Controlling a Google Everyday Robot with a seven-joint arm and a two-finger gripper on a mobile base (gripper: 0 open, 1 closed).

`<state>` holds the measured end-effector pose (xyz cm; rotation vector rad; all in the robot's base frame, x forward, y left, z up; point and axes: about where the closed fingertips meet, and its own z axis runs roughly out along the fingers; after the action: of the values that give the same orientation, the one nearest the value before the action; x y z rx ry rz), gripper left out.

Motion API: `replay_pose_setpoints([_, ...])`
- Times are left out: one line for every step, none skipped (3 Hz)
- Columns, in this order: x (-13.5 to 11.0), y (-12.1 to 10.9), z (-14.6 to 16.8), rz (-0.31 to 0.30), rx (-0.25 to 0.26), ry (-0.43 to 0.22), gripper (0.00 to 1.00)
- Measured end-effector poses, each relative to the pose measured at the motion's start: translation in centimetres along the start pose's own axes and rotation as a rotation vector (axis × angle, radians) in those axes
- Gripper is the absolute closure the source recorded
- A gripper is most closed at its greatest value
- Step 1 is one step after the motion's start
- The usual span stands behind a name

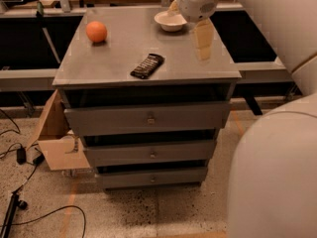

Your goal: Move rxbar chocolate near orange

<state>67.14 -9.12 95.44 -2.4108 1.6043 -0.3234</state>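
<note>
The rxbar chocolate [147, 66], a flat dark bar, lies on the grey cabinet top [124, 43], near the front edge and a bit left of centre. The orange [96, 31] sits at the back left of the top, well apart from the bar. My gripper [202, 37] hangs over the right side of the top, to the right of the bar and above the surface, holding nothing. Its pale fingers [203, 33] point down.
A white bowl [170, 20] stands at the back of the top, just left of the gripper's wrist. My white arm fills the right side of the view. The cabinet has three drawers [148, 118]. A cardboard box [54, 143] and cables lie on the floor at left.
</note>
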Motion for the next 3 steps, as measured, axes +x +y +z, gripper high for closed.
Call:
replay_pose_setpoints([-0.9,-1.3,2.2,-0.057,-0.042,-0.047,0.00])
replay_pose_setpoints([-1.9,-4.5,4.0,-0.133,-0.018,-0.118,0.00])
replay_pose_setpoints([-2.8,-6.8,4.9,-0.197,0.011,-0.142,0.00])
